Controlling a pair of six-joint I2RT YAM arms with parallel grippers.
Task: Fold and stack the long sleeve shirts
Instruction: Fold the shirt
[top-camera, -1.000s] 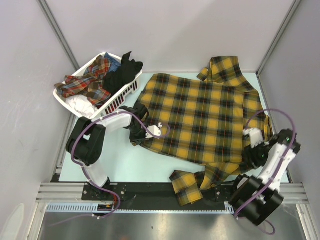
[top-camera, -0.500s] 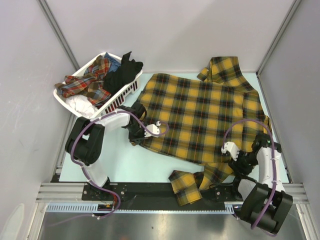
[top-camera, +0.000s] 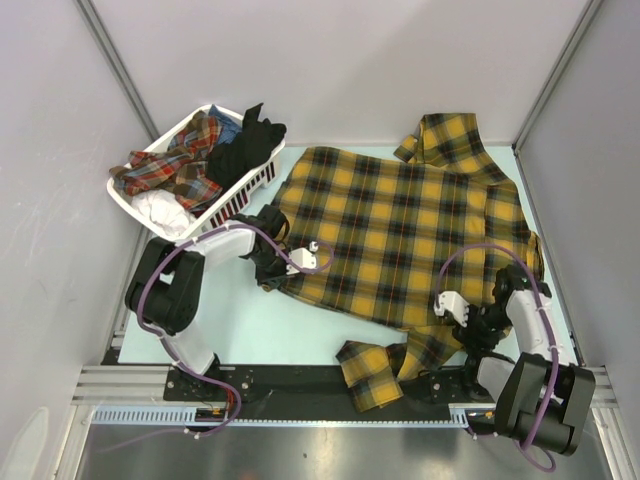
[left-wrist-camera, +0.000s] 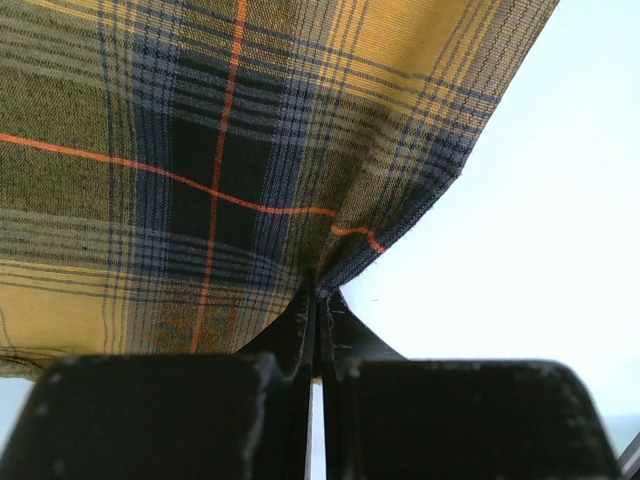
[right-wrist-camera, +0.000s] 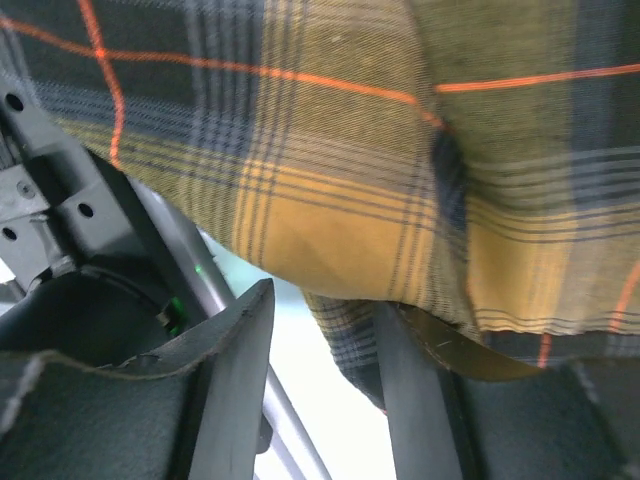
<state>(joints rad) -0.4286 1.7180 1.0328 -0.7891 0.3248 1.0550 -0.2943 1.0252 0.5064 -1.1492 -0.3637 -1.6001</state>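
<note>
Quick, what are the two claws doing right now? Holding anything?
Left claw: closed, pinching the edge of the plaid shirt.
Right claw: open, gripping nothing; the shirt's cloth hangs right at its fingers.

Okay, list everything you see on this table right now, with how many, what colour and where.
plaid shirt: one, mustard-yellow and black, spread flat across the middle and right of the table, one sleeve hanging over the near edge
basket: one, white slatted plastic, far left corner
red plaid garment: one, red and dark plaid, heaped in the basket
black garment: one, black, draped over the basket's far end
white garment: one, white, at the basket's near end
table: one, pale mint
left gripper: one, black, shut on the plaid shirt's left edge
right gripper: one, black, open at the plaid shirt's near right shoulder
</note>
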